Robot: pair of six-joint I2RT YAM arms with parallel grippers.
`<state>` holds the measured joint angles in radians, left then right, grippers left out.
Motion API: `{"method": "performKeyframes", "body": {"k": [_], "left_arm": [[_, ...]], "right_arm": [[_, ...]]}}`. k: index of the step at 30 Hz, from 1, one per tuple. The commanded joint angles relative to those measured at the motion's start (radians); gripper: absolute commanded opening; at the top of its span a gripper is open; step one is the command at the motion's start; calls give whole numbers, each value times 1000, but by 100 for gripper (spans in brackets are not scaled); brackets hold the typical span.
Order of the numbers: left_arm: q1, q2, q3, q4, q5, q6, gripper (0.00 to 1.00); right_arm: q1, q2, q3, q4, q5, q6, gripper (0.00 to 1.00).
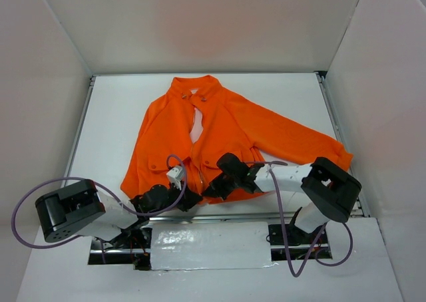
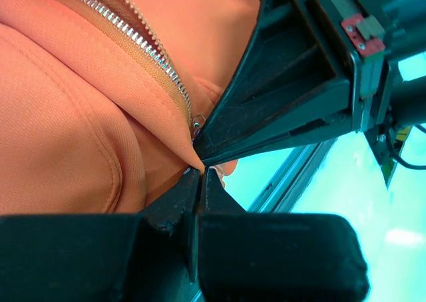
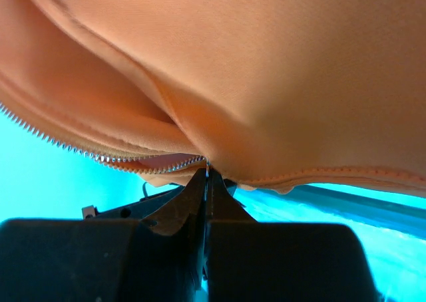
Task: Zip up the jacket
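The orange jacket (image 1: 219, 139) lies flat on the white table (image 1: 113, 116), collar at the far side, its front open near the collar so the pale lining (image 1: 197, 126) shows. Both grippers meet at the bottom hem by the zipper. My left gripper (image 2: 200, 171) is shut, pinching the hem corner of the jacket (image 2: 80, 116) just below the silver zipper teeth (image 2: 160, 56). My right gripper (image 3: 208, 173) is shut on a thin metal piece at the zipper's lower end, where the two tooth rows (image 3: 133, 162) meet. The right gripper's black fingers (image 2: 279, 109) cross the left wrist view.
White walls enclose the table on three sides. A metal rail (image 1: 219, 217) runs along the near edge, with a white plate (image 1: 210, 245) between the arm bases. Purple cables (image 1: 20, 212) loop beside each arm. The jacket's right sleeve (image 1: 299, 139) stretches towards the right wall.
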<state>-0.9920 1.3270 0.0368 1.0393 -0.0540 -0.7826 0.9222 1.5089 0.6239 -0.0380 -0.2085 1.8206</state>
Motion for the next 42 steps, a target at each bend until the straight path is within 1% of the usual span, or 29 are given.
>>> {"method": "performKeyframes", "body": {"k": [1, 4, 6, 11, 14, 20, 22, 24, 27, 31, 33, 34, 35, 40, 42], "left_arm": [[-51, -31, -150, 166, 138, 6, 0], [-63, -63, -144, 122, 134, 16, 0], [-76, -84, -143, 99, 114, 19, 0], [-88, -100, -149, 94, 105, 23, 0], [-99, -100, -144, 94, 103, 28, 0], [-122, -103, -138, 82, 88, 37, 0], [-129, -106, -138, 80, 86, 39, 0], [-134, -109, -132, 70, 83, 42, 0], [-146, -118, -124, 53, 72, 39, 0], [-168, -126, -120, 27, 59, 33, 0], [-175, -129, -121, 21, 59, 29, 0], [-181, -133, -124, 15, 56, 26, 0], [-186, -135, -126, 10, 27, 23, 0], [-211, -153, -124, -22, -12, 13, 0], [-218, -157, -123, -44, -26, 14, 0]], "right_arm": [[-17, 39, 74, 4, 2, 37, 0], [-20, 34, 54, 35, -32, 62, 0], [-20, -1, 37, 82, -42, 80, 0], [-23, -108, 34, 82, -17, 89, 0], [-40, -139, 34, 84, -9, 94, 0], [-52, -138, 40, 122, -75, 117, 0], [-52, -139, 48, 106, -60, 115, 0], [-55, -139, 54, 84, -11, 114, 0], [-82, -119, 75, 92, 14, 97, 0], [-140, -29, 178, 6, 38, 33, 0], [-187, 14, 259, -40, 29, -9, 0], [-204, 64, 295, -60, 24, -23, 0], [-218, 94, 366, -106, 21, -35, 0], [-299, 250, 558, -181, 18, -98, 0], [-325, 295, 660, -229, 26, -119, 0]]}}
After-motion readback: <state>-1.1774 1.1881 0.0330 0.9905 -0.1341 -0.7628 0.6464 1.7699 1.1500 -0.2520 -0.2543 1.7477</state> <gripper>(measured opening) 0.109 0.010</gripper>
